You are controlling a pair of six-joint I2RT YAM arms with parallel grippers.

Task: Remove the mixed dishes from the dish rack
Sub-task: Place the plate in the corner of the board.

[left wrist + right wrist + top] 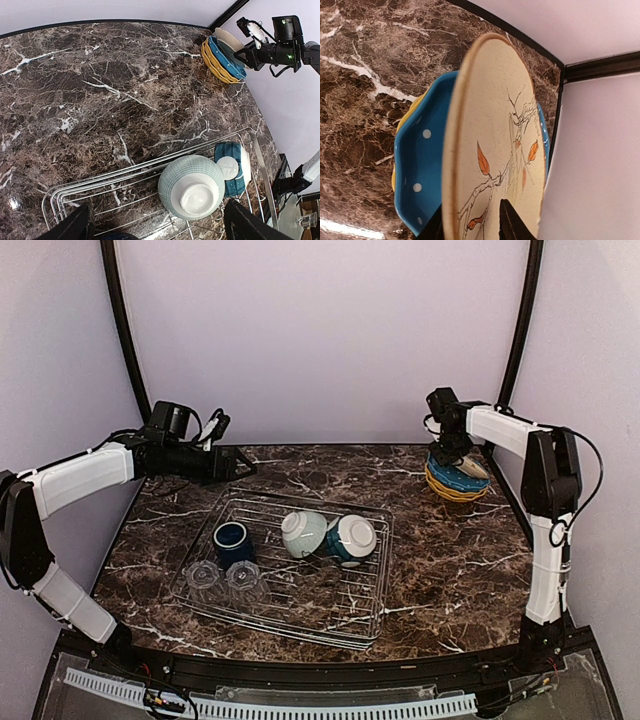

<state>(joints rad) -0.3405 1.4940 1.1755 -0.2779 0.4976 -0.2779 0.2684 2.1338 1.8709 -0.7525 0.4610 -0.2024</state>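
Cream plate leans tilted on the blue plate at the surface's far right corner. The right hand straddles its rim; clenched or released, I cannot tell. It is best to let the plate settle flat before withdrawing. The left hand hangs released near the far left corner. The bowls, mug and glasses sit in the rack.

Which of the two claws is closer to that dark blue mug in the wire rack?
Left. The left claw hovers just beyond the far left corner of the rack, near the mug; the right claw is far off at the plate stack.
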